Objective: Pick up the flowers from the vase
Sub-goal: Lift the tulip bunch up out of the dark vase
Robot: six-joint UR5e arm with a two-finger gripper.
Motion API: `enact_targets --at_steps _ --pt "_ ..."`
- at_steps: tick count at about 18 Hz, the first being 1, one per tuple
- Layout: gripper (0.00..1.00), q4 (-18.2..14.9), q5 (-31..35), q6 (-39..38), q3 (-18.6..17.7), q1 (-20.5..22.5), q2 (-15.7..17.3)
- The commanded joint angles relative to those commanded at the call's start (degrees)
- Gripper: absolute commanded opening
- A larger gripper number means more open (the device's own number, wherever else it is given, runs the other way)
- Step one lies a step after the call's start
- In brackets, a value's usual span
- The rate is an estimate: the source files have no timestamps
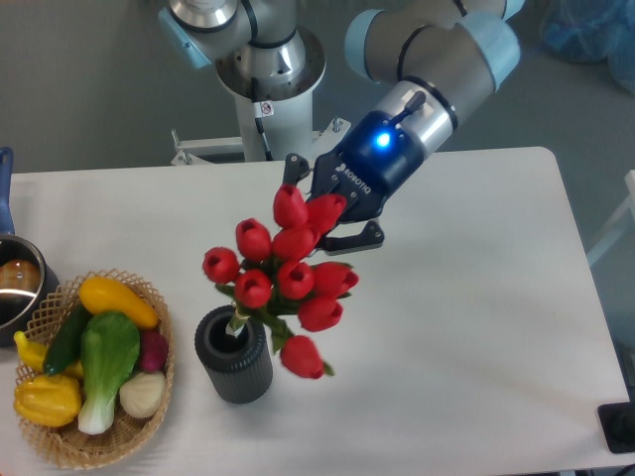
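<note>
We had the gripper (pixel 319 210) clamped on the stems of the flowers (pixel 286 280) at the centre of the frame, its fingers closed around the bunch. The red tulips hung lifted and tilted above the vase (pixel 234 355), their stems just over its mouth. The vase stood upright on the table (pixel 476 327), lower left of centre, beside the wicker basket (pixel 94 451).

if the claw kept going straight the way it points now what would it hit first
The claw points down-left and is already shut on the flowers, so those come first. Beyond them, the line seems to run toward the vase, then the basket, though depth is hard to judge from one view.
</note>
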Motion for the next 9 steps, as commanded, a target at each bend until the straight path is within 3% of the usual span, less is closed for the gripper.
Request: enact_targets --at_steps 9 --pt "0.00 0.0 -2.6 0.5 0.5 3.3 0.0"
